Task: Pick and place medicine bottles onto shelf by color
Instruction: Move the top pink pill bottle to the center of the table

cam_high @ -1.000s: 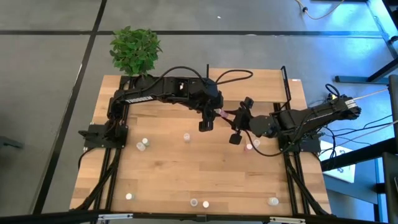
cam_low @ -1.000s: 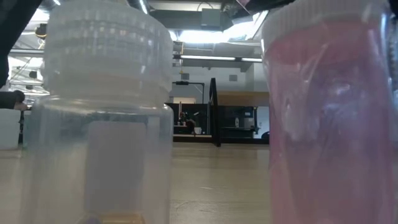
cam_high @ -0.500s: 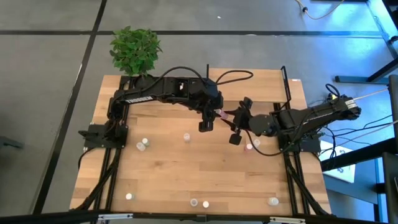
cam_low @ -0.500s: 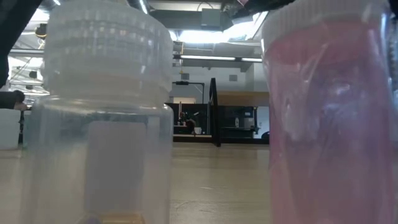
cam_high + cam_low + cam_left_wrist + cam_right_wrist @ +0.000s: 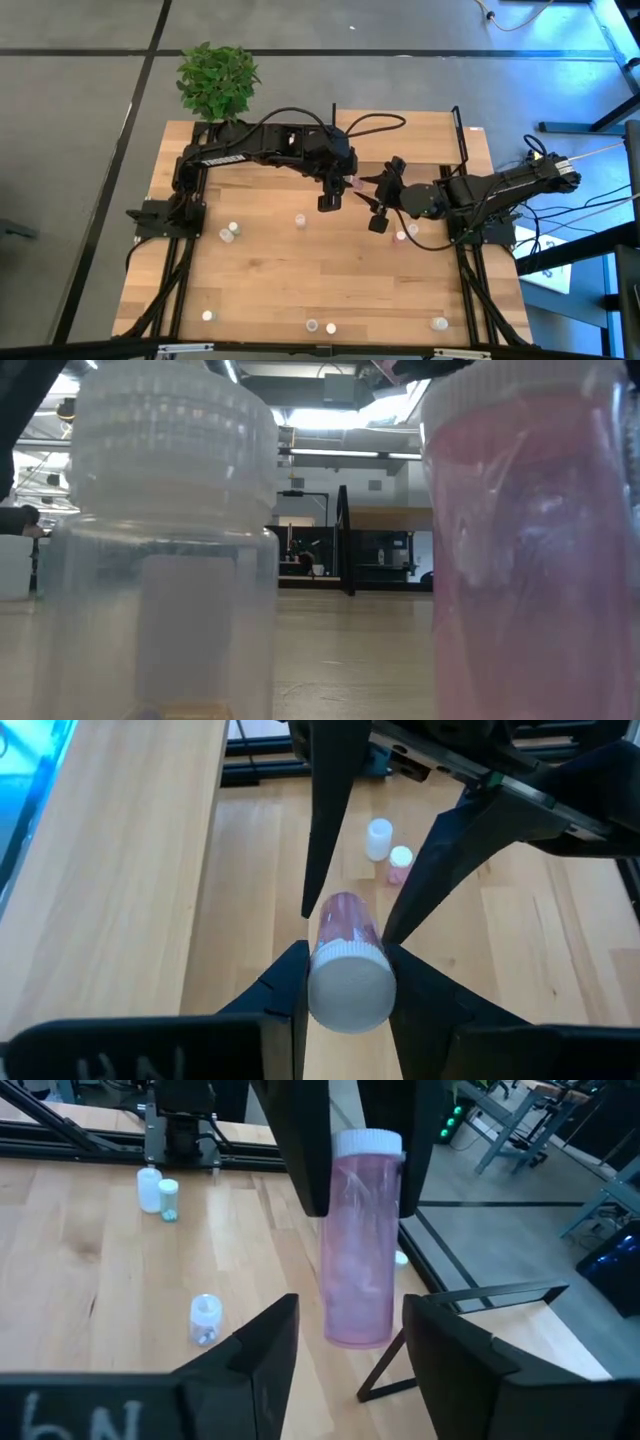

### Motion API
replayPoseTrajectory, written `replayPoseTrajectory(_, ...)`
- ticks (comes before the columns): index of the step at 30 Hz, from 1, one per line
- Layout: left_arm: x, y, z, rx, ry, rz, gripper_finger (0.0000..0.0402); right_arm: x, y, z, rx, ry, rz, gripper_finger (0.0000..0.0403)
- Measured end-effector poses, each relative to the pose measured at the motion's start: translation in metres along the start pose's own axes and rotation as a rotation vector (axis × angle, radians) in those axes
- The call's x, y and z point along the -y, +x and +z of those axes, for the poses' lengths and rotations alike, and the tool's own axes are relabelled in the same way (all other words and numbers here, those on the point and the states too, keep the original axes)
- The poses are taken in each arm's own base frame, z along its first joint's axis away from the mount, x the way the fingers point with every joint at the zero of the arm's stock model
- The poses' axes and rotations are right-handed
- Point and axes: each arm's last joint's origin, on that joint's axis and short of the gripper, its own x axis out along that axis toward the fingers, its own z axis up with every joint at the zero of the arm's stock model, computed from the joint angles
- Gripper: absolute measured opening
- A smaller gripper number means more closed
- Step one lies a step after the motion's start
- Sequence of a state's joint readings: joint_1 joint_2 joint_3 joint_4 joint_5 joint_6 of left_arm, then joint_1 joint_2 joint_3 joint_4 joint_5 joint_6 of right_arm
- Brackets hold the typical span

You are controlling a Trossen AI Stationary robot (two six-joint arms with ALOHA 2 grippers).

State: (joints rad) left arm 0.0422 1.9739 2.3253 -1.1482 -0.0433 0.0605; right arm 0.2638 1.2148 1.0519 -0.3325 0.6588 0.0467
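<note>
The left tool (image 5: 345, 982) is clamped on the white cap end of a pink tube (image 5: 345, 925), a translucent pink cylinder with a white screw cap, holding it up off the counter (image 5: 330, 270). In the left wrist view the cap sits squeezed between the left tool's two dark fingers, and the pink body runs forward from them. Just past that, the right tool (image 5: 348, 910) meets the tube from the opposite side: its two long fingers flank the tube's far end but stand spread, with a gap on each side, so the right tool is open and not gripping. The right wrist view shows the same thing, the tube (image 5: 358, 1245) hanging from the left tool's fingers (image 5: 300, 1150) above, with the right tool (image 5: 345, 1330) parted around its lower end.

Beyond the right tool, two small bottles (image 5: 390, 850) stand on the counter close together, one white and one with pinkish contents. Farther from both tools, other small bottles (image 5: 230, 230) are scattered along the counter's near side. A green plant (image 5: 217, 80) stands at the far corner behind the left arm.
</note>
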Motion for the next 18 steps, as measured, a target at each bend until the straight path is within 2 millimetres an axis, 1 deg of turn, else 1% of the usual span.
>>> replayPoseTrajectory(4, -0.001, 0.0, -0.001, -0.008, -0.001, 0.002, 0.0088, 0.002, -0.002, 0.001, 0.004, 0.0, -0.002, 0.0186)
replayPoseTrajectory(7, -0.003, -0.004, -0.002, -0.015, -0.004, 0.032, 0.0088, 0.006, -0.009, 0.001, 0.004, -0.003, 0.002, 0.0183)
replayPoseTrajectory(12, -0.011, -0.02, -0.002, 0.01, -0.044, 0.066, 0.0088, 0.017, -0.026, 0.001, 0.008, 0.025, 0.006, 0.0183)
replayPoseTrajectory(18, -0.027, -0.042, -0.005, 0.028, -0.082, 0.097, 0.0088, 0.028, -0.04, 0.004, 0.04, 0.053, 0.014, 0.0182)
